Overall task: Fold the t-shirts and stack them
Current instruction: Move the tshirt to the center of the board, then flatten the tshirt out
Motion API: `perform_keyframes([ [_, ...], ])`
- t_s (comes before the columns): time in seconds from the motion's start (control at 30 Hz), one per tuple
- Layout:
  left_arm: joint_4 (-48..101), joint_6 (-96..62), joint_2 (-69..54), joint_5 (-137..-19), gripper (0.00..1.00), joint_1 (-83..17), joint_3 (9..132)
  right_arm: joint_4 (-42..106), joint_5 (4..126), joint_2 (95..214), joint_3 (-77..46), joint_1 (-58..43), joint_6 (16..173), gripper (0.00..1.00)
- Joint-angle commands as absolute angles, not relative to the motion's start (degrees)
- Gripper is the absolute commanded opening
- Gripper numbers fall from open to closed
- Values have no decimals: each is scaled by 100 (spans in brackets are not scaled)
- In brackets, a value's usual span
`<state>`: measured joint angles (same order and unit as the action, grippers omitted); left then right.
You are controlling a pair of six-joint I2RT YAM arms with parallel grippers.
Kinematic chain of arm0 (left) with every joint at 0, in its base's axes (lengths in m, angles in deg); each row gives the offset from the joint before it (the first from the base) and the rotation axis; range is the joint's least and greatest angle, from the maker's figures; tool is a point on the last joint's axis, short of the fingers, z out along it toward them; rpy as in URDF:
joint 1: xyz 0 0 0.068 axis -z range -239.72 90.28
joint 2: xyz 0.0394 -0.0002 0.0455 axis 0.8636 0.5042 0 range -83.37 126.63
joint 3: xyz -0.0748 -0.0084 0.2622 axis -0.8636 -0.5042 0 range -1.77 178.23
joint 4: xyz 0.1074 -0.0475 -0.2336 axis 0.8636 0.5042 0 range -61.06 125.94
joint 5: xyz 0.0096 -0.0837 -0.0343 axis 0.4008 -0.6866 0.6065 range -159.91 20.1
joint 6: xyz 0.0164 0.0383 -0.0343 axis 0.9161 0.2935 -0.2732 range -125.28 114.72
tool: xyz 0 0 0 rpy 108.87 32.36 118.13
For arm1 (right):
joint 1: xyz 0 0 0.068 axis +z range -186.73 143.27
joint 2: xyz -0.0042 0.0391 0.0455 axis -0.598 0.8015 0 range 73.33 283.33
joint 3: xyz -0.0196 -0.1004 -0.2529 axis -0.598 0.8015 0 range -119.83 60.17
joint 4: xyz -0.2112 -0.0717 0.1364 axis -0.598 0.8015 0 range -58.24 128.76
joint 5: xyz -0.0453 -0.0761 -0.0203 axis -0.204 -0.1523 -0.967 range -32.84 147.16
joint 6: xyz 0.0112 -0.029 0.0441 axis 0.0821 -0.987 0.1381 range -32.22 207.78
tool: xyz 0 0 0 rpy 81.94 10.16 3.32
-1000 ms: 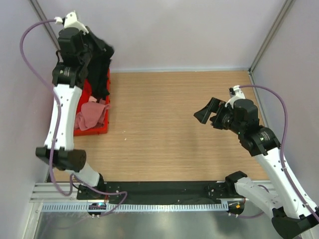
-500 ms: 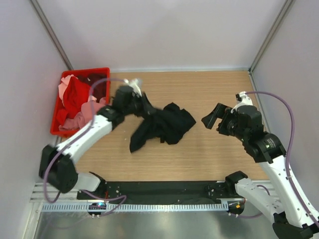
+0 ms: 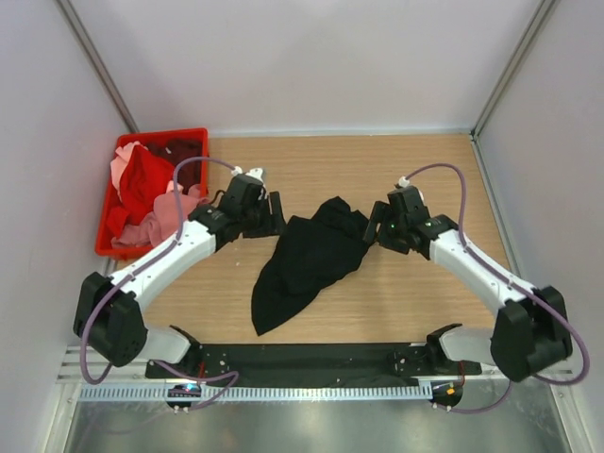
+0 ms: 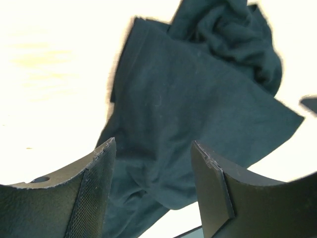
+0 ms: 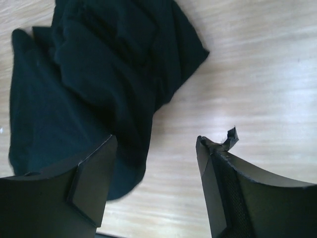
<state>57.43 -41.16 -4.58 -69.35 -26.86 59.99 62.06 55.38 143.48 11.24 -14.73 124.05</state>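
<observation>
Black t-shirt (image 3: pixel 307 260) rumpled, diagonal at centre; red t-shirt (image 3: pixel 143 179), pink t-shirt (image 3: pixel 170 212), maroon t-shirt (image 3: pixel 184 149) heaped left.

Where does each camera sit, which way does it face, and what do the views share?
Top external: above and behind the arm bases, looking down on table, black t-shirt, red crate; left arm and right arm show.
Left wrist: on the left arm, facing the t-shirt past the left pincer.
Right wrist: on the right arm, facing the shirt's edge and bare wood past the right pincer.
Shared: all three show the black t-shirt.
</observation>
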Motion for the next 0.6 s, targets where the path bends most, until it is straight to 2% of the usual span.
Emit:
perform_keyframes([
  [0.0,5699,-3912,-6,-7338,63,-2703,5670,5303,5180,14863,613,-1510,12110,72],
  [0.13,5416,-3912,442,-7465,63,-2677,5405,4847,5328,15732,585,-1861,11855,70],
  [0.3,5180,-3929,935,-7641,62,-2642,5439,4048,6365,16849,533,-2346,11688,72],
  [0.37,5109,-3938,1155,-7676,56,-2580,5579,3880,6725,17384,436,-2363,11652,70],
  [0.4,5109,-3947,1243,-7659,41,-2562,5650,3748,6840,17527,366,-2363,11678,68],
  [0.5,5231,-4017,1367,-7475,0,-2554,6009,3632,6903,17748,243,-2381,11766,46],
  [0.53,5501,-4018,1349,-7343,0,-2571,6150,3737,6850,17713,164,-2442,11810,28],
  [0.57,5704,-4009,1288,-7185,0,-2562,6621,3912,6702,17634,59,-2477,11793,20],
])
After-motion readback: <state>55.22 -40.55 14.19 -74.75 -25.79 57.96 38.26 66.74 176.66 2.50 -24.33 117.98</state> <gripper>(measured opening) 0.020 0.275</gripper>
